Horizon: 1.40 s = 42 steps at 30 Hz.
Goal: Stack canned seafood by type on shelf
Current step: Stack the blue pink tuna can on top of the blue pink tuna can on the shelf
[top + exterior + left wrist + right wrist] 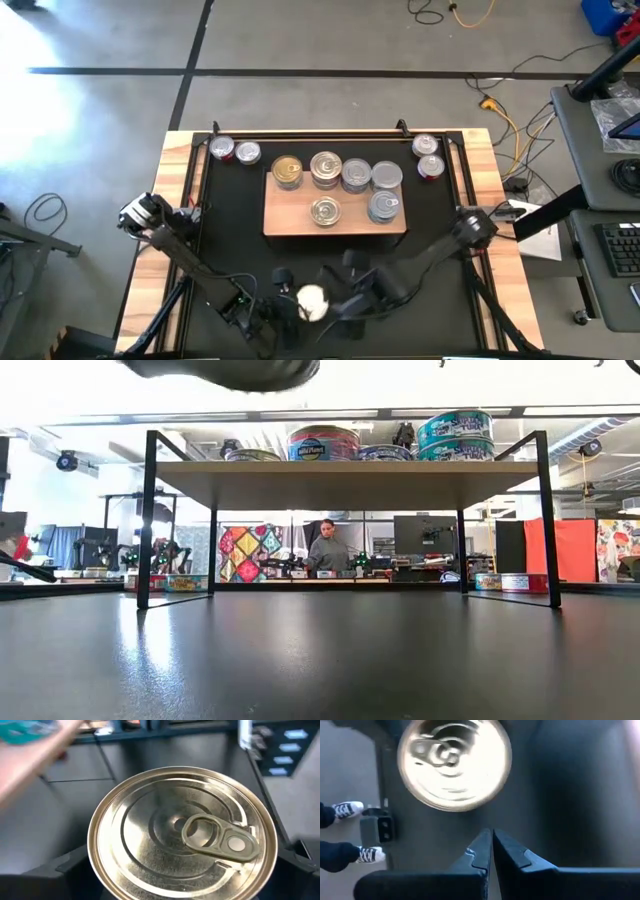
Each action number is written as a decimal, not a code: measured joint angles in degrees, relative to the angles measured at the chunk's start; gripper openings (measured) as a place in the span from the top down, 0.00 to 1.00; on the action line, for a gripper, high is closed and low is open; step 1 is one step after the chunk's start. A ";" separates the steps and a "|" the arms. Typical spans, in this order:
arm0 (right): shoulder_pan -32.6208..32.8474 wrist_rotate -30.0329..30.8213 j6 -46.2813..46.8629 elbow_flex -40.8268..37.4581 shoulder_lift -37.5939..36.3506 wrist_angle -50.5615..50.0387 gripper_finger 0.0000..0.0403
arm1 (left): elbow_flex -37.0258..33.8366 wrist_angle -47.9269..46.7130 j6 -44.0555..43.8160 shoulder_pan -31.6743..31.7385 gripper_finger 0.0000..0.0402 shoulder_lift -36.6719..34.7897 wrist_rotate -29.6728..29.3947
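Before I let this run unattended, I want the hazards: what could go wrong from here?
The left gripper holds a tin between wide jaws; it could slip. The right gripper, shut, sits close beside it, so the arms might collide. Tins already crowd the shelf; placing another could knock them.

i see the shelf (300, 216), a pale wooden board on thin black legs, standing at the middle of the black mat. on it stand tins in six spots (325, 168): four in a back row, two in front, the front right one a stack of two. two more tins (234, 151) stand on the mat near its far left corner, two (427, 155) near the far right. one gold-lidded tin (182, 837) sits upright between the left gripper's (300, 305) wide fingers.
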 joint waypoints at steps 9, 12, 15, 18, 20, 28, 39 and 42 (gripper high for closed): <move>-0.14 11.08 -4.21 -6.03 -14.47 -6.98 0.97 | 10.26 -13.83 -4.23 6.32 0.06 -0.34 -3.83; -1.32 12.28 -9.99 -9.26 -19.21 -1.47 0.97 | 12.57 -15.84 -5.49 9.15 0.06 -0.52 -3.76; -2.49 10.39 -18.33 -13.89 -23.79 6.32 0.97 | 14.86 -17.34 -5.79 11.30 0.06 -0.54 -3.52; -4.06 4.37 -24.90 -19.48 -28.42 11.12 0.97 | 17.12 -19.48 -6.28 13.53 0.06 -0.77 -3.36; -5.41 2.65 -28.13 -24.30 -32.07 14.36 0.97 | 18.23 -21.06 -6.99 15.31 0.06 -0.92 -3.38; -10.39 0.01 -36.20 -48.18 -47.97 36.54 0.97 | 18.58 -24.28 -12.84 21.08 0.06 -3.75 -5.52; -15.40 -3.95 -38.17 -60.23 -53.22 49.56 0.97 | 18.54 -29.87 -18.06 26.02 0.06 -7.28 -9.02; -17.58 -10.16 -38.43 -59.88 -52.56 49.36 0.97 | 18.45 -30.49 -19.04 26.36 0.06 -7.28 -10.89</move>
